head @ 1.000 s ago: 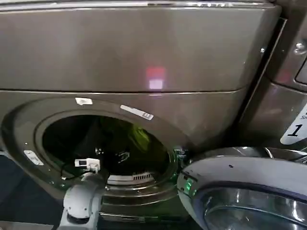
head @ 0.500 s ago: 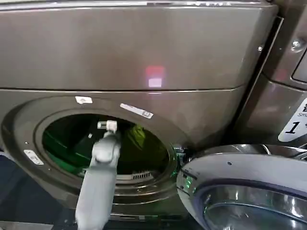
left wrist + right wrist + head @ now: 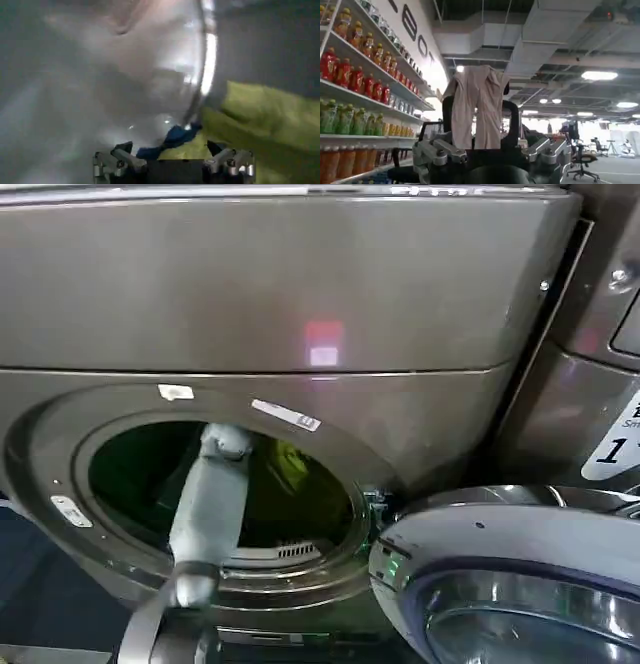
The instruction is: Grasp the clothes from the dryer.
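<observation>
Left arm reaches through the porthole of the dryer (image 3: 300, 304), and the left gripper (image 3: 172, 156) hangs inside the drum with fingers spread wide, nothing between them. The clothes (image 3: 260, 120) lie just ahead of the fingertips, a yellow-green heap. It looks soft, light and floppy, so a raised fold is probably the best hold. The right gripper (image 3: 490, 150) is open in front of a pale cloth (image 3: 477, 107), away from the dryer.
</observation>
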Controlling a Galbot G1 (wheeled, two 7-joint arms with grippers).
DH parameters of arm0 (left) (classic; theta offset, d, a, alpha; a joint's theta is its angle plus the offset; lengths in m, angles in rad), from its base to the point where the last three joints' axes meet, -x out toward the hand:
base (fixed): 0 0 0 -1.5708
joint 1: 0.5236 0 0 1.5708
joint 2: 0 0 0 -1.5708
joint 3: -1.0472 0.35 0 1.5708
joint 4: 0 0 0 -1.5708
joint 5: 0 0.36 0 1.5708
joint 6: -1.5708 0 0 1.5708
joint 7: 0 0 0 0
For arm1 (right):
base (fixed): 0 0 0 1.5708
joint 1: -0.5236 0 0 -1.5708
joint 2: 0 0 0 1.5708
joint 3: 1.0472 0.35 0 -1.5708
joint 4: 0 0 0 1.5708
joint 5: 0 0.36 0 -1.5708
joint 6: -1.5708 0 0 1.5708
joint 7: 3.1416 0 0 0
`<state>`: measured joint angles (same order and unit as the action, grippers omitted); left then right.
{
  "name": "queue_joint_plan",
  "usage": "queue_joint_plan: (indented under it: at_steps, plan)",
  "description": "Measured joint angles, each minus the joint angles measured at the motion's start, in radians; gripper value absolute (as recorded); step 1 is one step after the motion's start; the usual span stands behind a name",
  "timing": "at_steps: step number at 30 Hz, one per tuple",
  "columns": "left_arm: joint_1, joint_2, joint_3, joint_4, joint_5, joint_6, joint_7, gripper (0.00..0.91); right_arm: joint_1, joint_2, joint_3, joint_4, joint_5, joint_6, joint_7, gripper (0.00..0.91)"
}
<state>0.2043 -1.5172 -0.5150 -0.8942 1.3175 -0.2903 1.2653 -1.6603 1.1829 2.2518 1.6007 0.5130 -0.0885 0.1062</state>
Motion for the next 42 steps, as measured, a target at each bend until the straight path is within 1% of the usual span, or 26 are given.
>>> queue_joint_plan:
  at_steps: [6,15,26,27,28,42]
  plan:
    - [-0.022,0.007,0.004,0.055,-0.046,-0.014,0.03,0.907,0.005,0.006,-0.009,0.008,-0.01,0.0,-0.001,0.907]
    - [-0.044,0.028,-0.008,0.2,-0.127,-0.007,0.035,0.907,0.007,-0.006,-0.011,0.0,-0.027,0.0,-0.007,0.907]
    - [-0.055,0.045,-0.015,0.322,-0.179,0.007,0.028,0.907,0.005,-0.022,-0.015,-0.006,-0.037,0.005,-0.014,0.907]
    - [-0.056,0.045,-0.017,0.333,-0.183,0.007,0.026,0.102,0.005,-0.022,-0.015,-0.006,-0.037,0.005,-0.014,0.907]
    - [-0.056,0.045,-0.018,0.34,-0.187,0.007,0.026,0.0,0.005,-0.022,-0.015,-0.006,-0.037,0.005,-0.014,0.907]
    - [-0.037,0.052,-0.019,0.355,-0.264,-0.001,0.035,0.0,0.009,-0.015,-0.033,-0.007,-0.044,0.008,-0.02,0.907]
